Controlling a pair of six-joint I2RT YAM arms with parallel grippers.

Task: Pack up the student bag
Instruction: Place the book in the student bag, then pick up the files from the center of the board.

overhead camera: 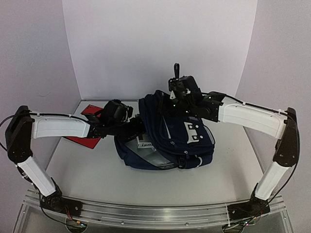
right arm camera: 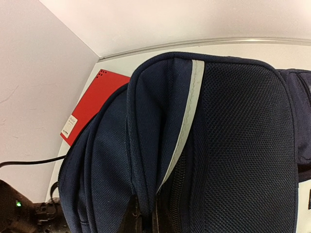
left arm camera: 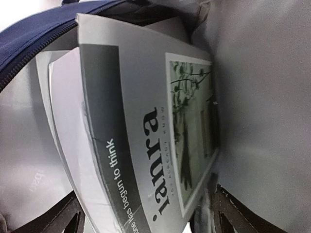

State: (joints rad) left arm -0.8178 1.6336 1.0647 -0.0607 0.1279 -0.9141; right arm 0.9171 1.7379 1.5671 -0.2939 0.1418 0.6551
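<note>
On the table [overhead camera: 97, 174], the student bag [overhead camera: 170, 141] lies in the middle of my overhead frame, its mouth toward the left. A grey book [left arm camera: 146, 97] titled "ianra" sits inside that mouth. A flat red notebook [overhead camera: 82, 133] lies at frame left, near the bag. My left pincer [left arm camera: 146, 208] stands wide, one finger on either side of the book. My right pincer [right arm camera: 146, 221] is clamped on a fold of the bag's upper rim.

Navy-blue fabric backpack [right arm camera: 233, 145]: coarse woven cloth, mesh panel | grey-and-white paperback book [left arm camera: 141, 97]: paper cover, catching a gloss | flat red notebook [right arm camera: 92, 104]: matt card | long aluminium rail [overhead camera: 146, 213]: brushed metal
</note>
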